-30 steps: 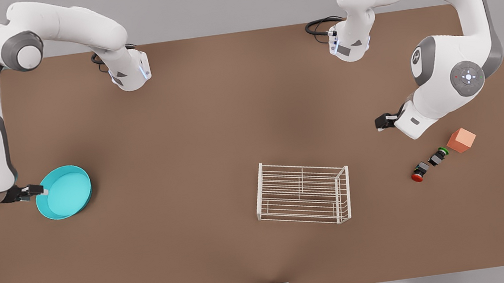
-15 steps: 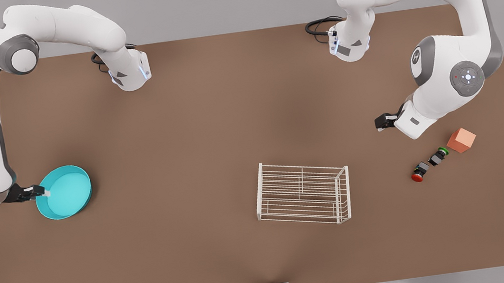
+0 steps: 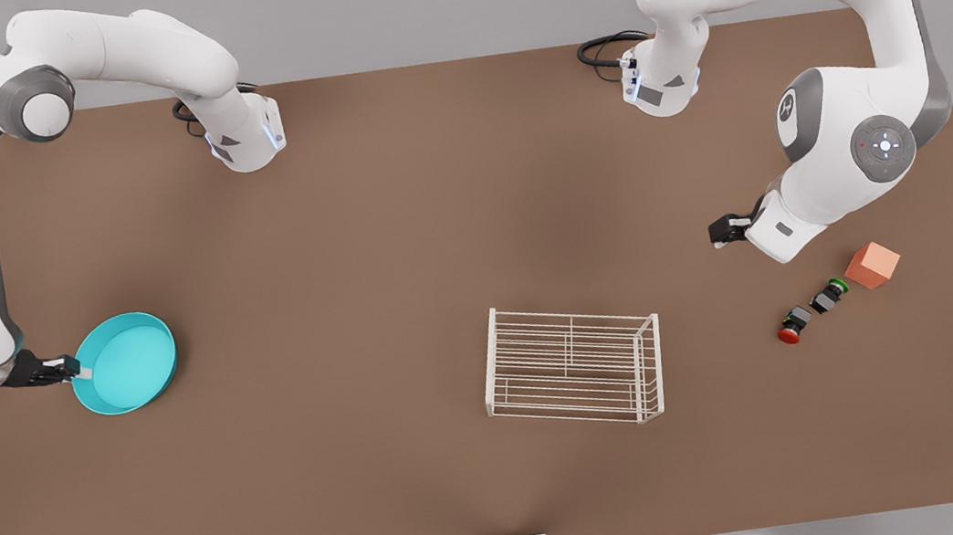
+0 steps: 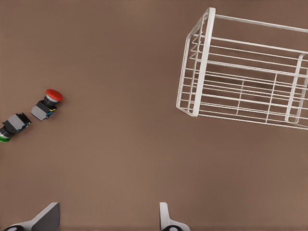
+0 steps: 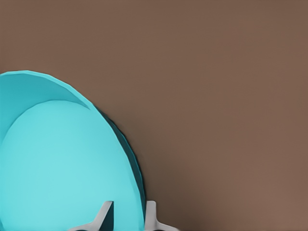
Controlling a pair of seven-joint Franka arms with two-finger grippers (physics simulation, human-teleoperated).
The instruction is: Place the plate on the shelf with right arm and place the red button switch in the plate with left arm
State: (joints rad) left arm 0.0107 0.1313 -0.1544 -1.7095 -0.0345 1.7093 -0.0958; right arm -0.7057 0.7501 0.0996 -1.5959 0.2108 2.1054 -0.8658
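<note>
Front view: the shelf (image 3: 575,376) stands on the brown table (image 3: 397,223). Well off toward the front view's left of it, the right gripper (image 3: 81,367) pinches the rim of the plate (image 3: 125,362). Toward the front view's right of the shelf lies the red button switch (image 3: 790,330), the green-capped switch (image 3: 829,295) just beside it, then the orange cube (image 3: 871,264). The left gripper (image 3: 719,232) hangs above the table between shelf and cube.

Left wrist view: the left gripper's fingers (image 4: 166,220) are spread apart with nothing between them; the red button switch (image 4: 47,104) lies well apart from the shelf (image 4: 243,72).

Right wrist view: the right gripper (image 5: 129,216) is clamped across the plate's rim (image 5: 137,173).
</note>
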